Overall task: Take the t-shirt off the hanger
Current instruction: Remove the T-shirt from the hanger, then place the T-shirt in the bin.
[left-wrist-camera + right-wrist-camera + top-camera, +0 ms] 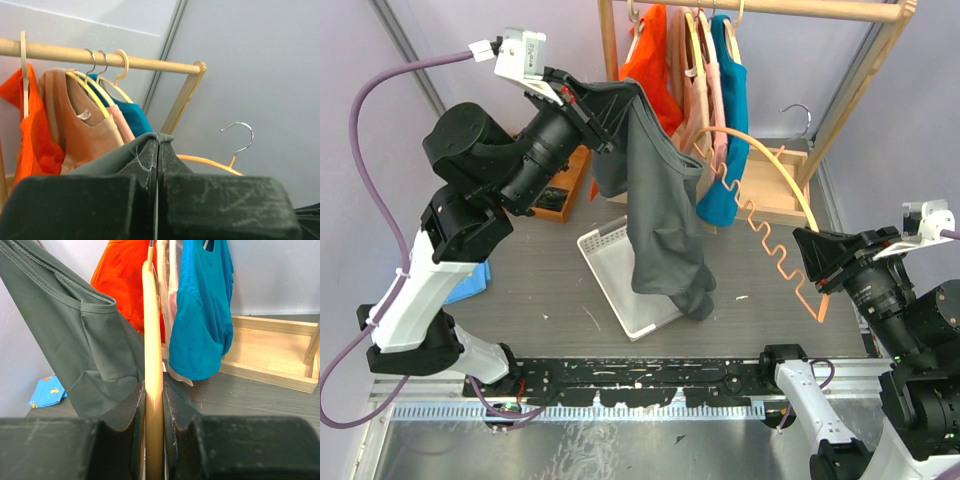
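Top external view: grey t-shirt (660,200) hanging in mid-air left of centre, top edge being pinched by left gripper (588,112), fingers pressing fully together on fabric. Lower hem bunching over white basket (605,262). Orange hanger (809,212) stretching out to right, left tip meeting shirt's right edge; cannot tell whether inside. Right gripper (810,262) squeezing hanger between narrow fingers. Bare table (550,270) showing below hanger. Wooden rack (820,10) with hung garments (725,190) crowding close behind shirt.
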Available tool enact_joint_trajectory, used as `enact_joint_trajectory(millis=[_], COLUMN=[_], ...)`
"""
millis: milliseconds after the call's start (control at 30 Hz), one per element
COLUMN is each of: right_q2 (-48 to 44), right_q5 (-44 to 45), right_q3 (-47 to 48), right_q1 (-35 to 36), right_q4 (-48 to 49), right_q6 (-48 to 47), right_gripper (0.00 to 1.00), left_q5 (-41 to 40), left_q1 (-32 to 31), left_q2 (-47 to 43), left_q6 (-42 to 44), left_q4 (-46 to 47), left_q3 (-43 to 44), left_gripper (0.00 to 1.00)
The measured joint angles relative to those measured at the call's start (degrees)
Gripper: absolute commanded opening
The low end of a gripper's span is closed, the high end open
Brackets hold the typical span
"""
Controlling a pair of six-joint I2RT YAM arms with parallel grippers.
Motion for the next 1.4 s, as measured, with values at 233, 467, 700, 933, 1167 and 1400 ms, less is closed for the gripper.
enact_joint_trajectory(millis=[233, 467, 700, 933, 1167, 1400], right_q2=[-0.3, -0.3, -0.3, -0.2, -0.2, -0.2], right_q5=[0.3, 0.5, 0.7, 0.7, 0.6, 0.6], right_q3=[-0.7, -0.9, -1.0, -1.0, -1.0, -0.9], right_q1=[0.0, 0.0, 0.0, 0.0, 0.0, 0.0], right_q4=[0.3, 0.6, 0.6, 0.7, 1.0, 1.4], right_q6=[0.2, 0.2, 0.2, 0.2, 0.1, 0.0], right_gripper=[0.01, 0.01, 0.01, 0.01, 0.01, 0.0], left_q5=[0.1, -0.3, -1.5, -2.8, -4.0, -4.4], left_q1=[0.0, 0.0, 0.0, 0.0, 0.0, 0.0], left_q2=[1.7, 2.7, 2.8, 2.8, 2.6, 2.3], left_q6=[1.7, 3.8, 5.3, 6.6, 9.0, 9.2], left_q4=[3.8, 6.4, 8.1, 9.7, 10.8, 11.7], left_q3=[3.1, 5.9, 6.1, 5.5, 5.4, 5.3], left_gripper=[0.0, 0.0, 0.0, 0.0, 0.0, 0.0])
